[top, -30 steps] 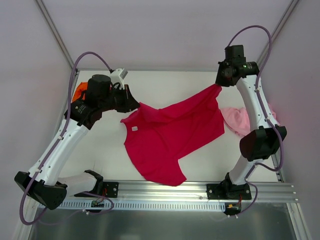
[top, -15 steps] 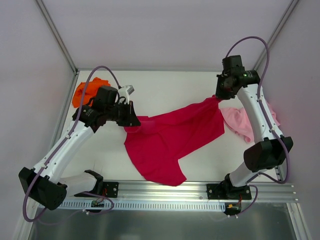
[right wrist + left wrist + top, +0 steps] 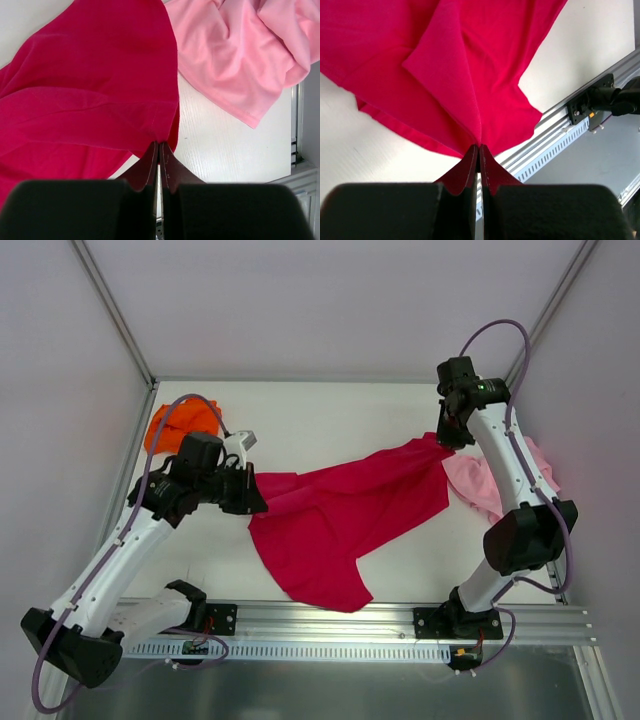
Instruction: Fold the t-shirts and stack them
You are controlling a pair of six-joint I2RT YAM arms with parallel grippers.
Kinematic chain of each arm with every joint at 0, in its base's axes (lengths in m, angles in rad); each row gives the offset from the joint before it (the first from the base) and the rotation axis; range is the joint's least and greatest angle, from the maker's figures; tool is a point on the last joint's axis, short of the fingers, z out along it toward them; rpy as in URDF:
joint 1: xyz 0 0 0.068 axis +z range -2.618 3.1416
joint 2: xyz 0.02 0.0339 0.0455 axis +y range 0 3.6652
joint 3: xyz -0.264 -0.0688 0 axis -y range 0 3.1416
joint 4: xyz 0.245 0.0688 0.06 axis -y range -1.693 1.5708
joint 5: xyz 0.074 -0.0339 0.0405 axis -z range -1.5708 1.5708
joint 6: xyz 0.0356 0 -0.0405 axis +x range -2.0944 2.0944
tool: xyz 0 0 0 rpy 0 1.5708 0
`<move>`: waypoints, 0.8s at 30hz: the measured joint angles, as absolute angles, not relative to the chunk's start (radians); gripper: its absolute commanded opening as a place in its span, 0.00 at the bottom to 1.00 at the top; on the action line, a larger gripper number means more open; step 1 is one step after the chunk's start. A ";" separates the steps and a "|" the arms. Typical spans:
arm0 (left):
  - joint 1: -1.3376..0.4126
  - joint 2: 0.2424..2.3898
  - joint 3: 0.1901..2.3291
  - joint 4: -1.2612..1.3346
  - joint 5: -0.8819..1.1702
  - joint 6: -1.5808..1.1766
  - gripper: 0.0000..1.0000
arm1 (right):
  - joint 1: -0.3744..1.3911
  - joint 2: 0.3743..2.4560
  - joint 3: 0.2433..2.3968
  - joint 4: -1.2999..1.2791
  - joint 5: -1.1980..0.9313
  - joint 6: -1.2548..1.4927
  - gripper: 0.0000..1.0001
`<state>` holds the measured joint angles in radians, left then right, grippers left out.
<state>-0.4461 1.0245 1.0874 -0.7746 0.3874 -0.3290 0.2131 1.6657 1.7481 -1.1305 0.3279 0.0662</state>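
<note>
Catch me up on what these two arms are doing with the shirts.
Both arms are working on the crimson red t-shirt. The left gripper is shut on its left edge and the right gripper is shut on its far right corner, so the cloth is spread between them over the table. The orange t-shirt lies bunched at the far left and the pink t-shirt lies crumpled at the right. Nothing is folded or stacked yet.
</note>
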 measured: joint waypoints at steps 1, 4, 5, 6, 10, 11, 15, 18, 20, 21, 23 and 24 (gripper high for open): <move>-0.446 1.005 1.075 -0.786 0.382 -0.329 0.00 | 0.213 1.667 1.748 -1.133 0.337 0.070 0.01; -0.446 0.962 1.044 -0.807 0.363 -0.331 0.00 | 0.213 1.671 1.748 -1.138 0.357 0.086 0.01; -0.446 0.952 1.032 -0.810 0.356 -0.331 0.00 | 0.214 1.674 1.748 -1.139 0.362 0.091 0.01; -0.446 0.945 1.022 -0.813 0.351 -0.332 0.00 | 0.214 1.678 1.748 -1.140 0.366 0.094 0.01; -0.446 0.935 0.987 -0.818 0.330 -0.333 0.00 | 0.214 1.699 1.748 -1.148 0.387 0.097 0.01; -0.446 0.933 0.979 -0.820 0.329 -0.333 0.00 | 0.214 1.706 1.748 -1.152 0.390 0.097 0.01; -0.446 0.919 0.946 -0.822 0.329 -0.337 0.00 | 0.214 1.727 1.748 -1.162 0.398 0.094 0.01; -0.446 0.920 0.922 -0.820 0.329 -0.348 0.00 | 0.214 1.733 1.748 -1.166 0.395 0.093 0.01; -0.446 0.932 0.908 -0.818 0.328 -0.354 0.00 | 0.214 1.740 1.753 -1.169 0.387 0.093 0.01; -0.446 0.944 0.901 -0.813 0.327 -0.357 0.00 | 0.214 1.744 1.757 -1.171 0.380 0.093 0.01; -0.446 0.976 0.900 -0.809 0.316 -0.363 0.00 | 0.215 1.753 1.763 -1.172 0.364 0.093 0.01; -0.446 0.993 0.900 -0.804 0.309 -0.369 0.00 | 0.215 1.759 1.768 -1.173 0.354 0.093 0.01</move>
